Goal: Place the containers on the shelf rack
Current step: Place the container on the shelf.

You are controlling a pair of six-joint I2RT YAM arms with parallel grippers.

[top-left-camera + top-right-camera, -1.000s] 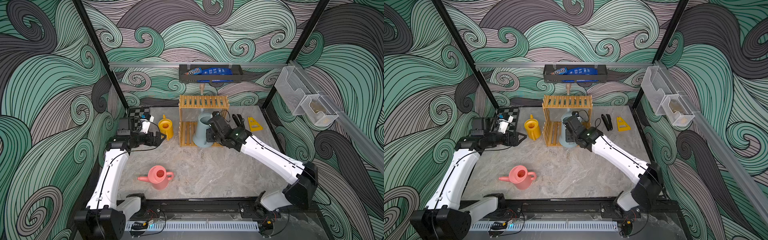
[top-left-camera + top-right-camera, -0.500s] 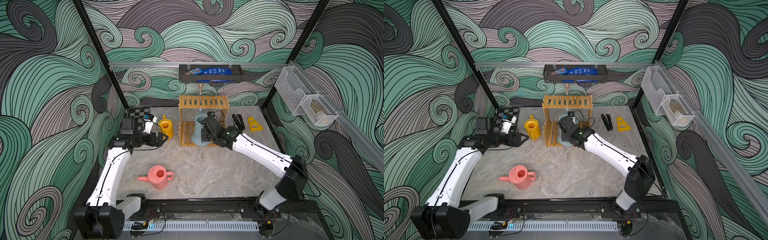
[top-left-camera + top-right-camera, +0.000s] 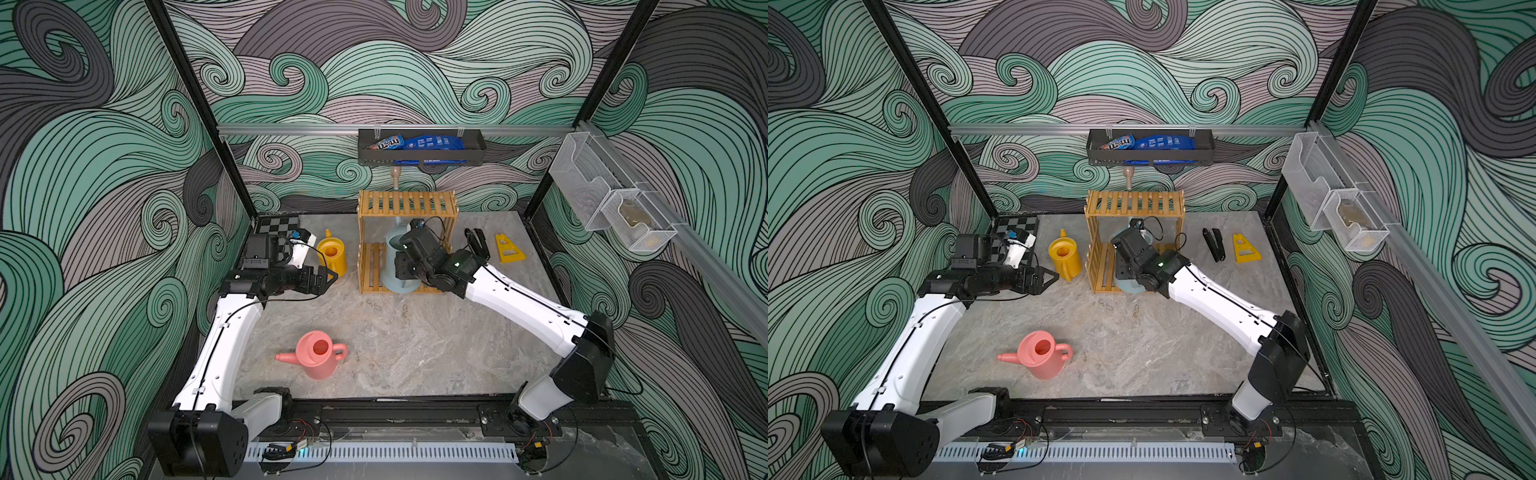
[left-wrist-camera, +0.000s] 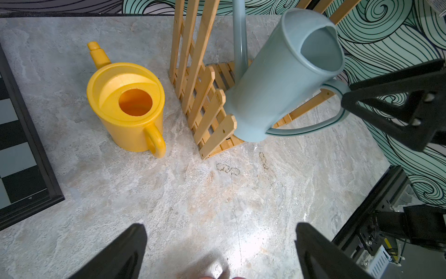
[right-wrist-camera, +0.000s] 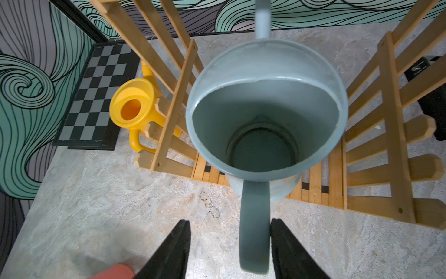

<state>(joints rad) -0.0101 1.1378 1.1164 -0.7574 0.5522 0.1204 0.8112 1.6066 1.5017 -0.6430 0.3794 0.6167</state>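
The pale blue container (image 3: 391, 266) (image 5: 265, 72) stands on the lower tier of the wooden shelf rack (image 3: 407, 203) (image 5: 391, 120), at its front edge. Its spout rises behind the top tier. My right gripper (image 5: 230, 224) is open, and the can's handle (image 5: 254, 229) hangs between its fingers, close to one and apart from the other. The yellow container (image 3: 332, 255) (image 4: 125, 103) stands on the table just left of the rack. My left gripper (image 3: 329, 274) (image 4: 220, 232) is open and holds nothing, in front of the yellow one. The pink container (image 3: 318, 355) stands near the table's front.
A chessboard (image 3: 276, 224) lies at the back left corner. A black tool (image 3: 476, 245) and a yellow triangular piece (image 3: 507, 249) lie right of the rack. A black tray of snack bags (image 3: 419, 151) hangs on the back wall, and mesh baskets (image 3: 602, 195) hang on the right wall.
My right arm has carried the blue container further into the rack's lower tier, and its jaws have opened off the handle. The left arm has barely moved.
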